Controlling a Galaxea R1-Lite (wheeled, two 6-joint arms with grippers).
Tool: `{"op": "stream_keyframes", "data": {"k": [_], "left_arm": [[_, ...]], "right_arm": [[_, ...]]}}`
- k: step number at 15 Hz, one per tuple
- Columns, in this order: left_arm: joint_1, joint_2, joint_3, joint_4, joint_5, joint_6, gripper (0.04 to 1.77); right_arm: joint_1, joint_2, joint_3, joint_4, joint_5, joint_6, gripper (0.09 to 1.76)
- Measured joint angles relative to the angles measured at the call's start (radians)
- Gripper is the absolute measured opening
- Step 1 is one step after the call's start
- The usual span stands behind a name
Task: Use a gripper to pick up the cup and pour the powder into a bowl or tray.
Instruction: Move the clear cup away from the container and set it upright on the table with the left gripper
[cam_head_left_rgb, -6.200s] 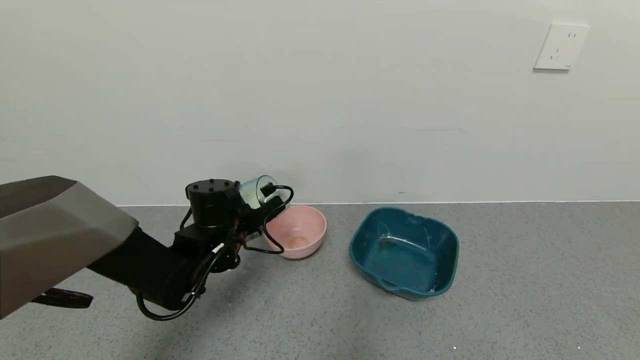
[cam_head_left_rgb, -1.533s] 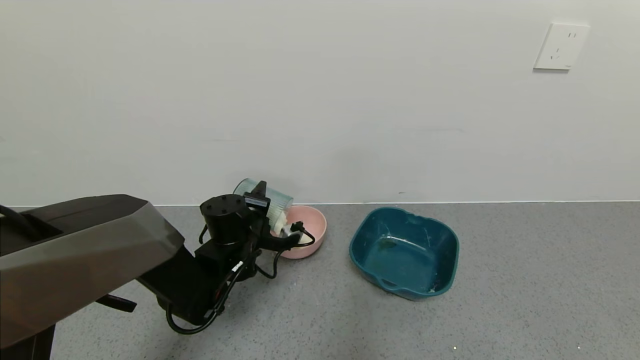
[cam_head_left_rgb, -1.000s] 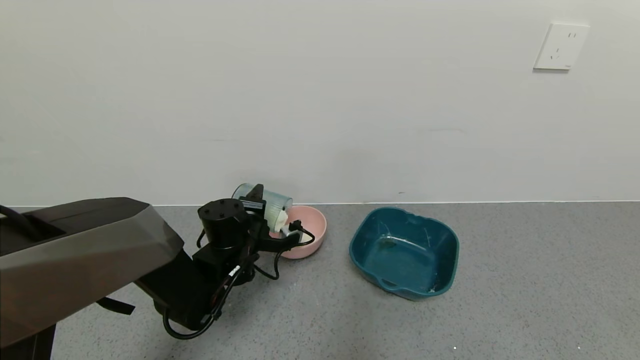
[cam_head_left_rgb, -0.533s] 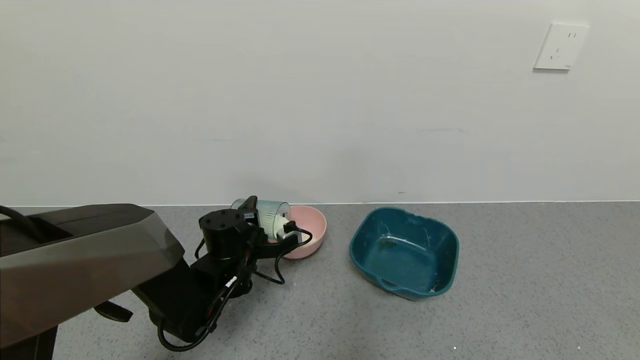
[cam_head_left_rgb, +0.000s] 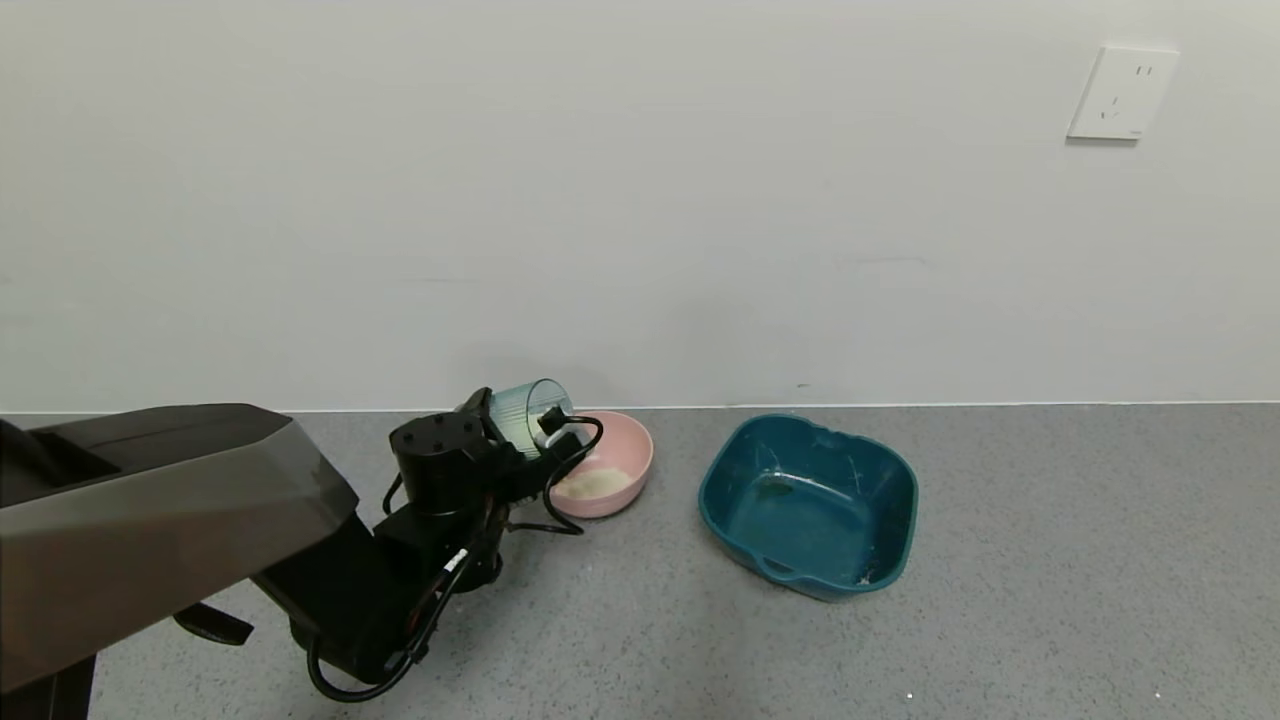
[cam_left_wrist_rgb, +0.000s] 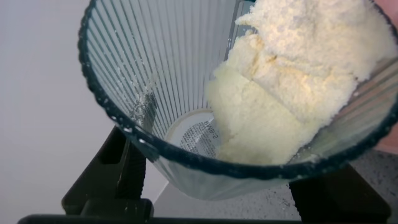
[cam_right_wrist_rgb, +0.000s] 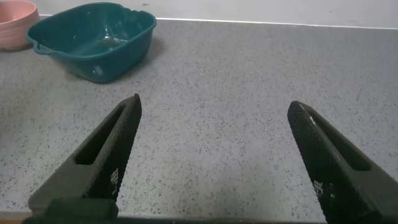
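My left gripper (cam_head_left_rgb: 532, 424) is shut on the ribbed blue-green cup (cam_head_left_rgb: 517, 404) and holds it tilted just above the near-left rim of the pink bowl (cam_head_left_rgb: 628, 452). A heap of off-white powder (cam_head_left_rgb: 600, 484) lies in the bowl. In the left wrist view I look into the cup (cam_left_wrist_rgb: 143, 74) held by the left gripper (cam_left_wrist_rgb: 230, 186). Its labelled bottom shows, and powder (cam_left_wrist_rgb: 286, 93) fills one side; I cannot tell whether it is inside the cup or seen through its clear wall. My right gripper (cam_right_wrist_rgb: 215, 104) is open and empty over bare table top.
A dark teal tray (cam_head_left_rgb: 808, 505) with handles stands right of the bowl; it also shows in the right wrist view (cam_right_wrist_rgb: 93, 37) beside the bowl (cam_right_wrist_rgb: 15, 22). The wall runs close behind both. A wall socket (cam_head_left_rgb: 1122, 92) is high at the right.
The cup was tipped over the bowl; it has now turned back towards upright and drawn slightly left. Powder that was not in the bowl earlier now lies in it.
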Motion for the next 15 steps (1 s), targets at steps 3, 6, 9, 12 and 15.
{"op": "stream_keyframes", "data": {"k": [3,6,9,12,15], "left_arm": [[0.027,-0.013,0.002,0.000,0.000,-0.117,1.29],[0.043,-0.027,0.001,0.002,-0.010,-0.297,1.29],[0.078,-0.051,0.001,0.008,-0.071,-0.417,1.28],[0.109,-0.081,-0.002,0.015,-0.229,-0.562,1.28],[0.123,-0.097,-0.002,0.019,-0.282,-0.672,1.28]], "right_arm": [[0.000,0.000,0.000,0.000,0.000,0.000,1.71],[0.000,0.000,0.000,0.000,0.000,0.000,1.71],[0.000,0.000,0.000,0.000,0.000,0.000,1.71],[0.000,0.000,0.000,0.000,0.000,0.000,1.71],[0.000,0.000,0.000,0.000,0.000,0.000,1.71]]}}
